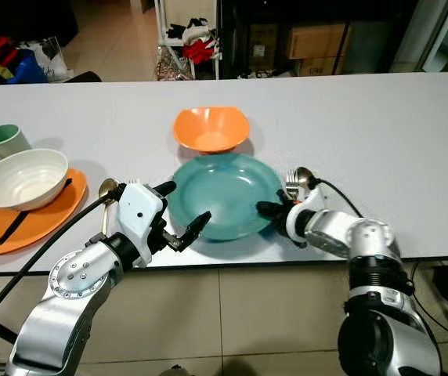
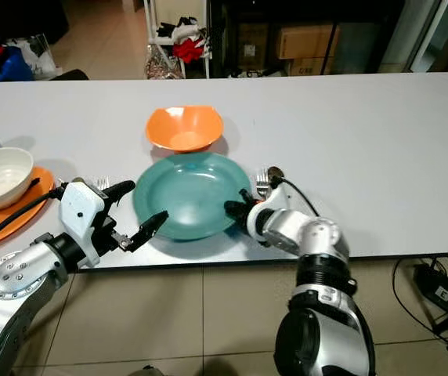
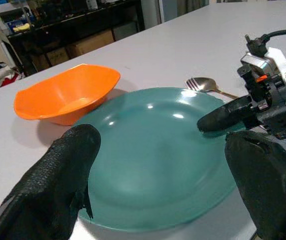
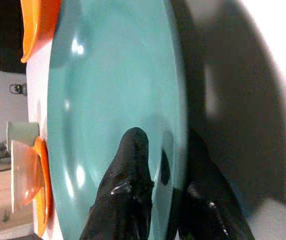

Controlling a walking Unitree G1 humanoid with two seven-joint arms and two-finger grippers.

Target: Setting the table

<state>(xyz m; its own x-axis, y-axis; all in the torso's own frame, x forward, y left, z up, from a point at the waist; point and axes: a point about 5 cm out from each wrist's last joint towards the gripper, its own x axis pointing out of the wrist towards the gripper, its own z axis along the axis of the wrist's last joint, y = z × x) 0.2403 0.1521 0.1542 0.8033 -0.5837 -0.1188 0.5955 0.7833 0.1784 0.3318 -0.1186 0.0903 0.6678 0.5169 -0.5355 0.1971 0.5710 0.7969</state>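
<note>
Plate (image 1: 222, 196), teal, empty, sits at the near edge of the white bench (image 1: 381, 133). Right end effector (image 1: 269, 210) is clamped on its right rim, one finger above and one below. Left end effector (image 1: 183, 210) is spread wide just off the plate's left rim, holding nothing. Spoon and fork (image 1: 296, 182) lie behind the right wrist, partly hidden. Orange bowl (image 1: 211, 128) sits empty just behind the plate. Far left: white bowl (image 1: 22, 178) on an orange plate (image 1: 44, 219), green mug (image 1: 3, 141) behind, contents unclear.
</note>
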